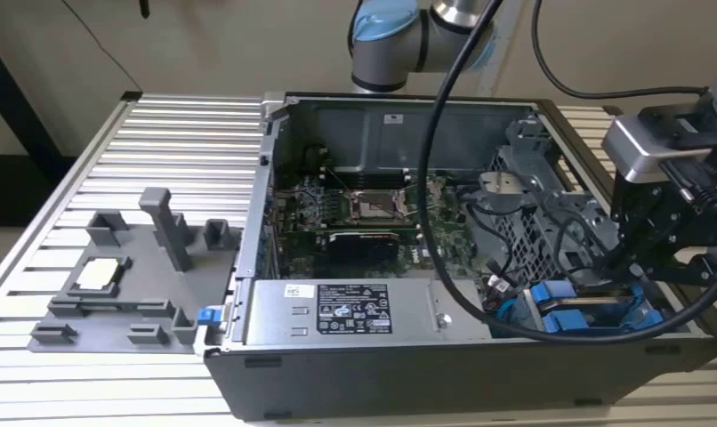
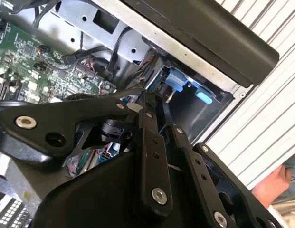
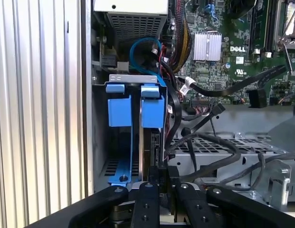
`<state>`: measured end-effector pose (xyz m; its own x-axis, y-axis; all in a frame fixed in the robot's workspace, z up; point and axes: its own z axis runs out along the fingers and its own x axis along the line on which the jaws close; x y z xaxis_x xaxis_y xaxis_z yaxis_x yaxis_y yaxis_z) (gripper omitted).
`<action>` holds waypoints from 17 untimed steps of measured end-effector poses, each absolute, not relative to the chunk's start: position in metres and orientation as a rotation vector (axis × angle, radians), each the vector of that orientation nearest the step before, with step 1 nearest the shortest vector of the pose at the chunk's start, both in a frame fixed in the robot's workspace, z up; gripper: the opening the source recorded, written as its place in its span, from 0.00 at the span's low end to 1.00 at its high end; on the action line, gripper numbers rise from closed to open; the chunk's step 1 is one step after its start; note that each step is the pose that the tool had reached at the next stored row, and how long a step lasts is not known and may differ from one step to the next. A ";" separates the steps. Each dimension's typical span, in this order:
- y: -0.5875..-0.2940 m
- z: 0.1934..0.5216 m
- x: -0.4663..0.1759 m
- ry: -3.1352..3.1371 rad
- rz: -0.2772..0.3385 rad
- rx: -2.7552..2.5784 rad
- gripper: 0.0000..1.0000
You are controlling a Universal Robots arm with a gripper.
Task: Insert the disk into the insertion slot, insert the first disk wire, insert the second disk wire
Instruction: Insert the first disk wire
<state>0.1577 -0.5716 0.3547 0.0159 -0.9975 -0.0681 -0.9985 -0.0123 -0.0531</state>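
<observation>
The disk (image 3: 151, 147) stands edge-on in the insertion slot (image 3: 98, 142), its blue carrier tab (image 3: 152, 110) at the far end beside a second blue tab (image 3: 118, 108), with a blue rail (image 3: 133, 142) running along the bay between them. The gripper (image 3: 165, 172) sits at the disk's near end, just touching or just beside it; it is nearly closed, most likely clamped on something thin. Black cables (image 3: 218, 147) loop over the perforated grey cage just beside the slot, and a blue cable (image 3: 142, 47) curls beyond the tabs. In the exterior view the gripper (image 1: 634, 280) hangs over the corner of the open computer case (image 1: 371, 374) at the exterior view's right, next to the silver power-supply box (image 1: 347, 311); the green motherboard (image 1: 371, 209) lies behind. The case rests on a slatted tabletop (image 1: 169, 133), with a grey fixture (image 1: 109, 294) right beside it at the exterior view's left.
</observation>
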 end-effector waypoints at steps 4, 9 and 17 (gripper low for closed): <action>-0.572 0.353 0.158 2.147 0.016 -2.176 0.19; -0.572 0.350 0.159 2.149 0.015 -2.175 0.19; -0.572 0.349 0.161 2.160 0.017 -2.178 0.19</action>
<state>0.1611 -0.5719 0.3485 0.0095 -0.9982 -0.0595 -0.9990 -0.0069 -0.0445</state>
